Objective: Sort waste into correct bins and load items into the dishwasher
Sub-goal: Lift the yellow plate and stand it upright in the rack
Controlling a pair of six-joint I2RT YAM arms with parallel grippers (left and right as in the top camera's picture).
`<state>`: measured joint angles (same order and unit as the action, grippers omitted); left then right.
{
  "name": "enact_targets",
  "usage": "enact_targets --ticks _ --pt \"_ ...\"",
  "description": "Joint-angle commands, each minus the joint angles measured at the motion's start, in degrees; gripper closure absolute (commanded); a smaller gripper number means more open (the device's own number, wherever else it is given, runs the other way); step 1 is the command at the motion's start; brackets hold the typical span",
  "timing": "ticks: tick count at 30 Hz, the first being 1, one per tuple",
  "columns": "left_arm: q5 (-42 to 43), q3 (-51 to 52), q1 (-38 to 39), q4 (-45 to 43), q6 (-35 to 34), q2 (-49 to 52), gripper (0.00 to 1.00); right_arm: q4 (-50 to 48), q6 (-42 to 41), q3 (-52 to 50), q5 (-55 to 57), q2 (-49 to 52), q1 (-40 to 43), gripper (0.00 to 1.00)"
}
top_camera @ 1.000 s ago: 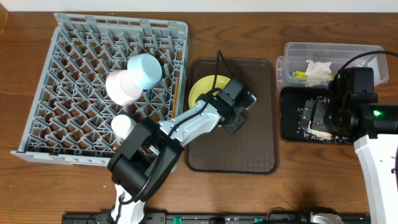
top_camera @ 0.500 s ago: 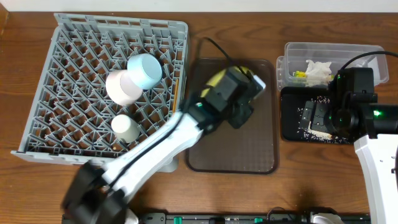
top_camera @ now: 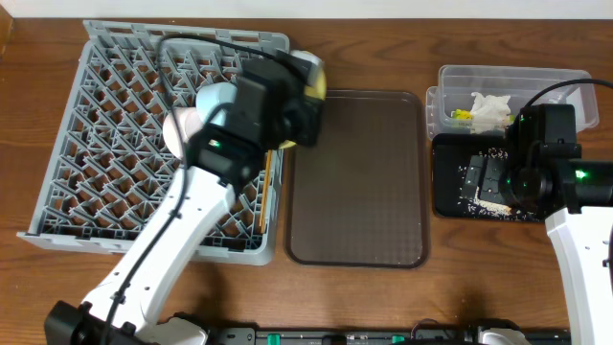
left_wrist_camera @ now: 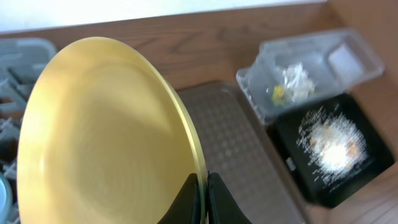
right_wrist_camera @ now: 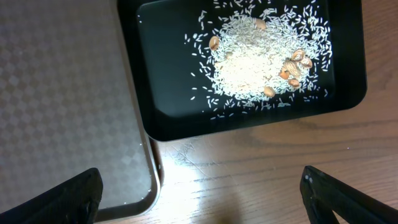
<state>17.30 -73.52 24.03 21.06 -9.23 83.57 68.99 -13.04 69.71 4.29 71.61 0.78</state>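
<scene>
Yellow plate (left_wrist_camera: 106,137) hung on edge, rim clamped in the left gripper (left_wrist_camera: 201,190), presumably to slot between the dish rack (top_camera: 105,182) pegs.

A brown, seemingly checker-textured serving tray (top_camera: 359,182) lies flat on the wooden table (top_camera: 383,43).

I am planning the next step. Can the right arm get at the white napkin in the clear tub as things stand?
Probably yes. The right gripper is open and empty above the black tray, and the napkin lies uncovered in the open-topped clear tub beside it.
</scene>
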Motion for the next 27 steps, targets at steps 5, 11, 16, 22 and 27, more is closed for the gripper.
enact_targets --ticks 5,11,16,22,27 --pt "12.74 0.15 -9.14 -0.57 -9.09 -0.81 0.94 -0.04 0.02 0.72 -0.24 -0.46 0.55 0.01" --pt "21.16 0.15 -13.62 -0.66 -13.84 0.00 0.94 -0.39 0.00 0.72 -0.24 -0.46 0.55 0.01" --pt "27.47 0.15 -15.58 -2.14 -15.82 1.16 0.94 -0.37 0.00 0.72 -0.26 -0.46 0.55 0.01" --pt "28.33 0.20 -16.70 -2.05 -16.59 2.34 0.94 -0.37 0.00 0.72 -0.24 -0.46 0.55 0.01" --pt "28.28 0.48 -16.74 -1.97 -16.57 3.26 0.94 -0.37 0.00 0.72 -0.24 -0.46 0.55 0.01"
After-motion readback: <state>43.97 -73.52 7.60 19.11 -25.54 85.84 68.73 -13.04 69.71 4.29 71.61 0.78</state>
